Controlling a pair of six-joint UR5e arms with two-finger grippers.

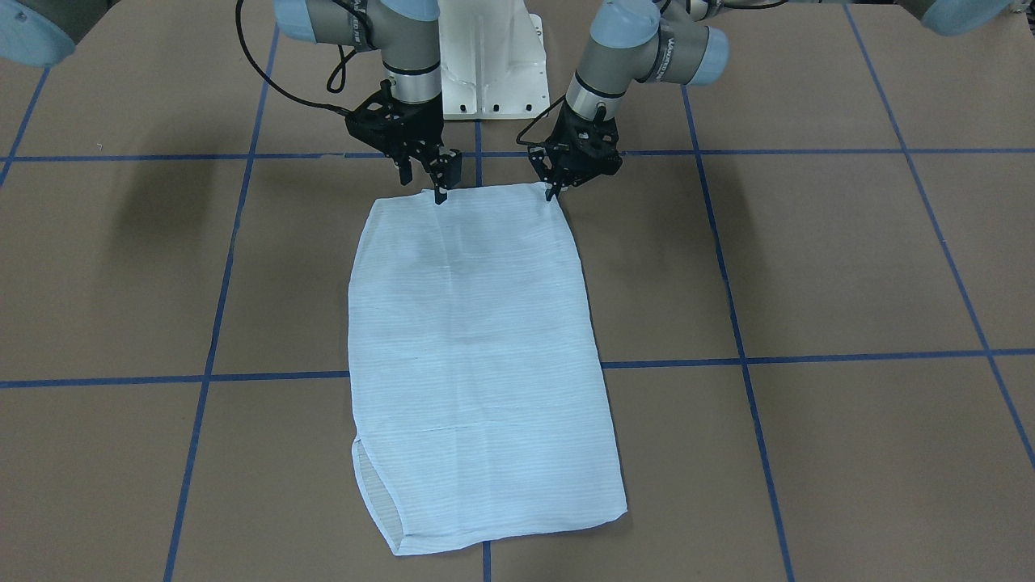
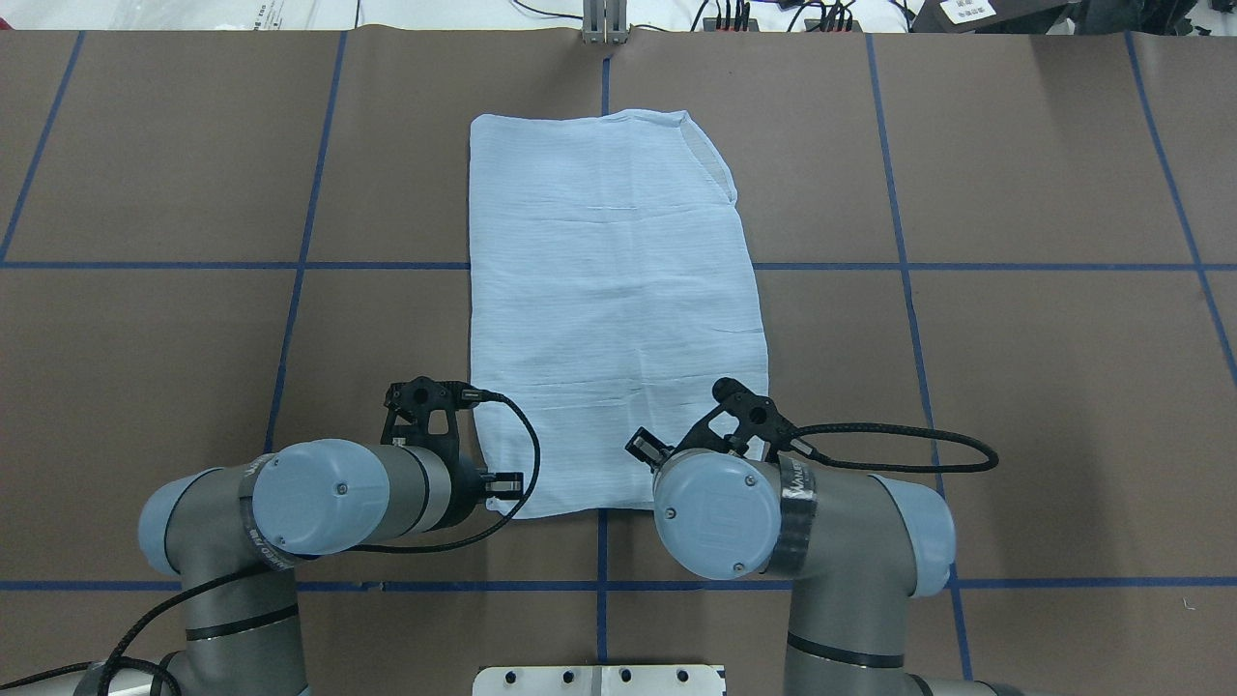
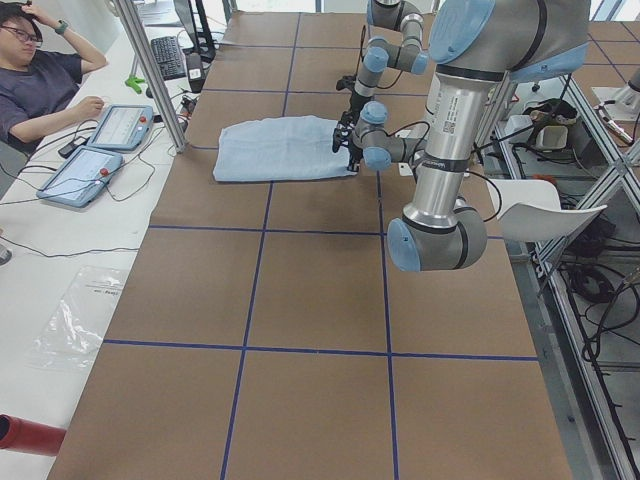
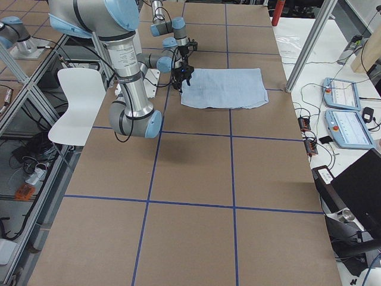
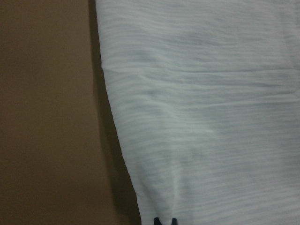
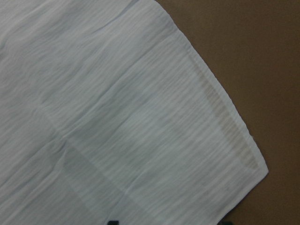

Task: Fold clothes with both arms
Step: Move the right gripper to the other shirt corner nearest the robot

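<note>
1. Across the table from me, in the front-facing view, the pale blue, thin, finely striped shirt lies flat as a long folded panel on the brown table with blue tape lines. Its near edge lies under my two black grippers: my left gripper is at one corner and my right gripper is toward the other.
2. From overhead, the shirt runs from my wrists toward the table's far edge. My wrists hide most of both grippers.
3. In the two side views the grippers are too small to judge.
4. In the left wrist view, my fingertips sit almost together on the cloth's edge, with creases running toward them. I judge the left gripper is pinching the shirt.
5. In the right wrist view, my fingertips stand wide apart over the cloth. The right gripper is spread and holds nothing.
6. I expect the cloth to be light, limp and quick to sag or slide. I would take it at the near corners, through every layer, and lift both evenly.
</note>
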